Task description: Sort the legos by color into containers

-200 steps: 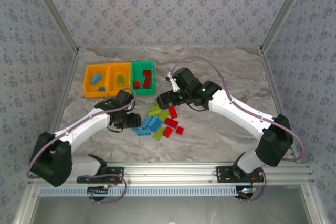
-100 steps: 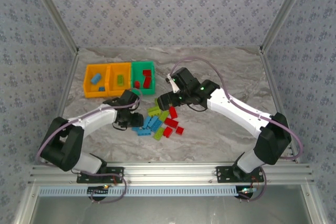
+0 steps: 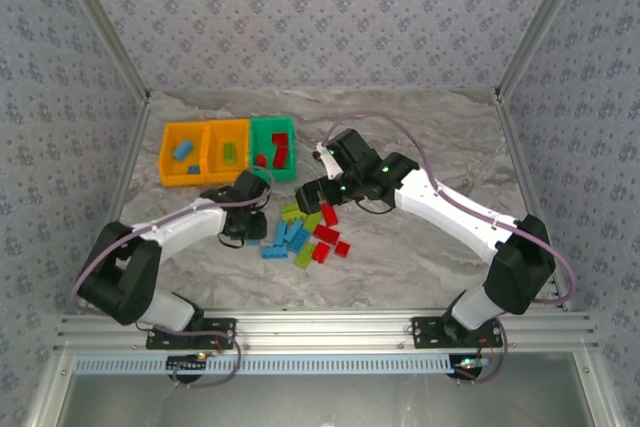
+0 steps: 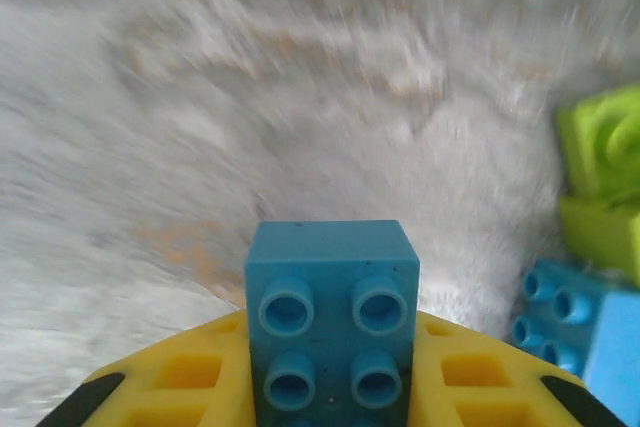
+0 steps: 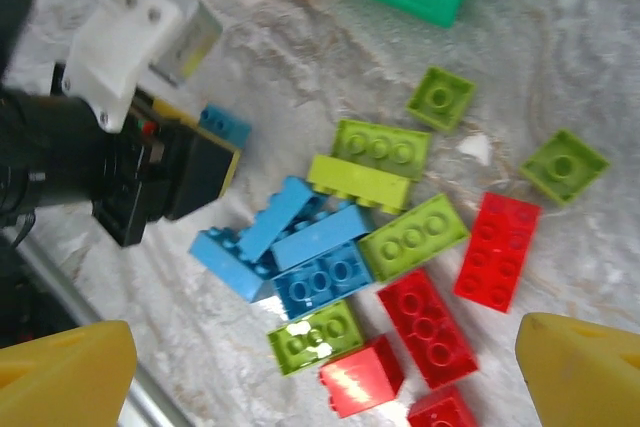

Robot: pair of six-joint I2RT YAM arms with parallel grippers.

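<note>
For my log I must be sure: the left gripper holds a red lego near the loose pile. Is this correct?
No. The lego in the left gripper is blue, not red; the left wrist view shows it. The rest holds.

Soft, even light fills the top view; the table [image 3: 420,247] is sharp, shadows faint. Motion blur smears the table in the left wrist view from nine to three o'clock; the blue brick [image 4: 332,307] at six is crisp. In the right wrist view glare whitens a red brick [image 5: 362,375] at six; yellow fingertips [image 5: 60,372] at five and seven are soft.
</note>
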